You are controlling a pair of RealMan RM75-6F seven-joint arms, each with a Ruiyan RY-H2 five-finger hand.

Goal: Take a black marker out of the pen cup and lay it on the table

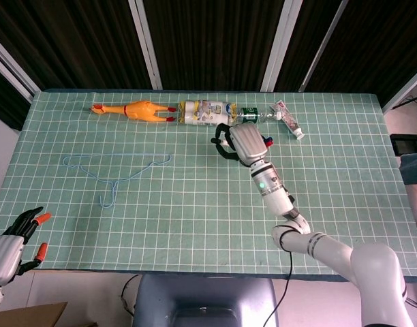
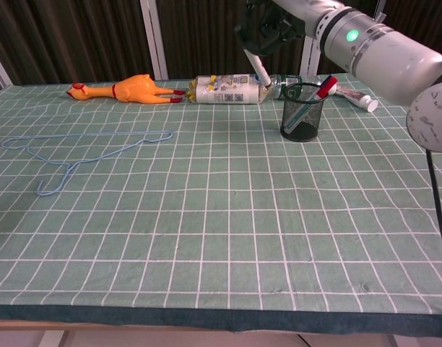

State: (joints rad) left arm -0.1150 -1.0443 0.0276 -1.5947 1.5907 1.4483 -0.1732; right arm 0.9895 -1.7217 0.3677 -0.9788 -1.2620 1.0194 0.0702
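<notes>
The black mesh pen cup (image 2: 302, 114) stands upright at the back of the green mat, with a red-capped marker (image 2: 326, 85) and other pens still in it. My right hand (image 2: 270, 23) is raised above and to the left of the cup. It grips a marker (image 2: 260, 69) whose white barrel hangs down slanting, clear of the cup; its cap end is hidden inside the hand. In the head view the right hand (image 1: 239, 141) and forearm cover most of the cup. My left hand (image 1: 15, 238) hovers at the near left corner, fingers apart, holding nothing.
Along the back edge lie a rubber chicken (image 2: 131, 89), a labelled plastic bottle (image 2: 228, 89) and a toothpaste tube (image 2: 355, 97). A blue wire hanger (image 2: 76, 153) lies on the left part of the green gridded mat (image 2: 228, 217).
</notes>
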